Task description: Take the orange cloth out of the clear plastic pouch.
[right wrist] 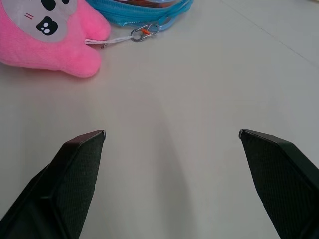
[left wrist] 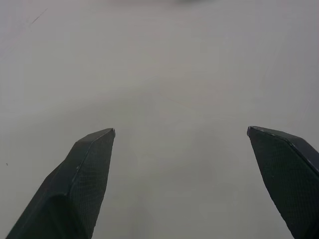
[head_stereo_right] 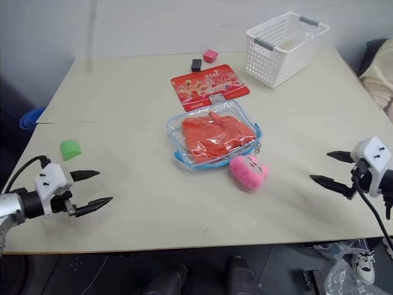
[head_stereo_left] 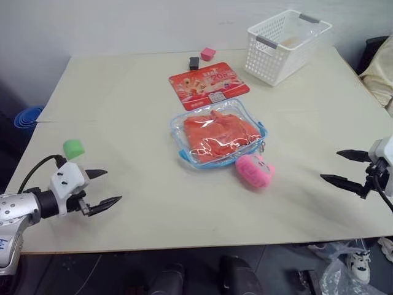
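The clear plastic pouch (head_stereo_left: pixel 245 112), edged in light blue zipper trim, lies flat at the middle of the table. Inside it, folded, is the orange cloth (head_stereo_left: pixel 218 134). Over the table's near left part my left gripper (head_stereo_left: pixel 109 187) hovers open with nothing between its fingers, well left of the pouch. At the near right edge my right gripper (head_stereo_left: pixel 330 167) is open and empty too, pointing in toward the pouch. The pouch's blue edge (right wrist: pixel 144 11) and its metal zipper pull (right wrist: pixel 143 33) show in the right wrist view.
A pink plush toy (head_stereo_left: pixel 254 170) lies against the pouch's near right corner. A flat red printed packet (head_stereo_left: pixel 208 85) is just behind the pouch. Further back are a white lattice basket (head_stereo_left: pixel 286 44), a small pink block (head_stereo_left: pixel 208 53) and a small black object (head_stereo_left: pixel 194 62). A green block (head_stereo_left: pixel 73 148) sits near my left gripper.
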Available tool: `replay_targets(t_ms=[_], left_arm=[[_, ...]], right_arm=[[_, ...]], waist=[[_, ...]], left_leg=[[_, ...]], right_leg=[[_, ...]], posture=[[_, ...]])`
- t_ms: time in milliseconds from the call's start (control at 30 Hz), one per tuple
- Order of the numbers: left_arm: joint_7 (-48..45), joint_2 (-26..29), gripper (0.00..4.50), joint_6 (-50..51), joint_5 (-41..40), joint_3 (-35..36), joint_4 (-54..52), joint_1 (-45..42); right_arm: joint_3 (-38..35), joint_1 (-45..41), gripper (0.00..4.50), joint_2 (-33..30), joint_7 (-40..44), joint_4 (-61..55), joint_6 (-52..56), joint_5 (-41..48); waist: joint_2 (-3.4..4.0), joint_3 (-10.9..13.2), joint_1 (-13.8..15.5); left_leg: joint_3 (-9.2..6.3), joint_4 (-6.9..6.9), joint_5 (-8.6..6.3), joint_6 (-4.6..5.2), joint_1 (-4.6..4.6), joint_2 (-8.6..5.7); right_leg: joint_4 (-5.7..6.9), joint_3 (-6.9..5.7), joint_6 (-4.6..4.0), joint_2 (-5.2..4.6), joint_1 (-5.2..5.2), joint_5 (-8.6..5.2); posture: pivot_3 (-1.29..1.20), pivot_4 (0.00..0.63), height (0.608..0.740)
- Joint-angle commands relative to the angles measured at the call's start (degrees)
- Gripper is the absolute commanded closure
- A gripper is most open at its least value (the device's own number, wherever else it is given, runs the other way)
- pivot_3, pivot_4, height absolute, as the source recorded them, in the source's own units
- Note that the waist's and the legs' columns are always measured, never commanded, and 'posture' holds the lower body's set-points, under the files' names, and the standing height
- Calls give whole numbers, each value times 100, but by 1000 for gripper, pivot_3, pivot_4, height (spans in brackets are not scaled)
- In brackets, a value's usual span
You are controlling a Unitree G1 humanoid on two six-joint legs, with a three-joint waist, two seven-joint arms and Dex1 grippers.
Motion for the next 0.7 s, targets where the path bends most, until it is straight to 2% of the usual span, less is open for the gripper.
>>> replay_targets(t_ms=[33,700], left_arm=[[65,20,19,-24,-18,82,-163,-13],[233,-63,19,279,-98,-6,-299,-84]], right_arm=[[-105,8,4,53,-91,-153,-44,27],[-112,-7,4,146,-206,-223,110,66]], waist=[[0,0,2],[0,0,2]], left_leg=[[0,0,0,0,0,0],[0,0,0,0,0,0]], right_leg=[[0,0,0,0,0,0],[1,0,0,0,0,0]], posture=[[0,150,740],[0,150,740]])
